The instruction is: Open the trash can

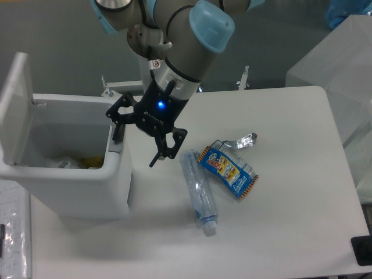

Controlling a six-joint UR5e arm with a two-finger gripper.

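At the left of the frame the boxy white plastic trash can [70, 174] is seen with its flat lid [14, 107] raised upright, so the opening step is judged done; only a clear withdrawal seems called for. The gripper [139, 139], spread wide and empty, hangs by the can's right rim. A crinkled clear bottle [198, 190] and a glossy blue snack wrapper [229, 168] lie at centre.

light: even, bright, diffuse from overhead | shadows: soft, faint under the large boxy white plastic trash can [70, 174] and clear plastic bottle [197, 189] on the white counter [290, 221] | glare: mild on crumpled silver foil wrapper [244, 140] | focus: sharp centre, slight softness at edges | glow: blue LED on black two-finger hand [139, 145]
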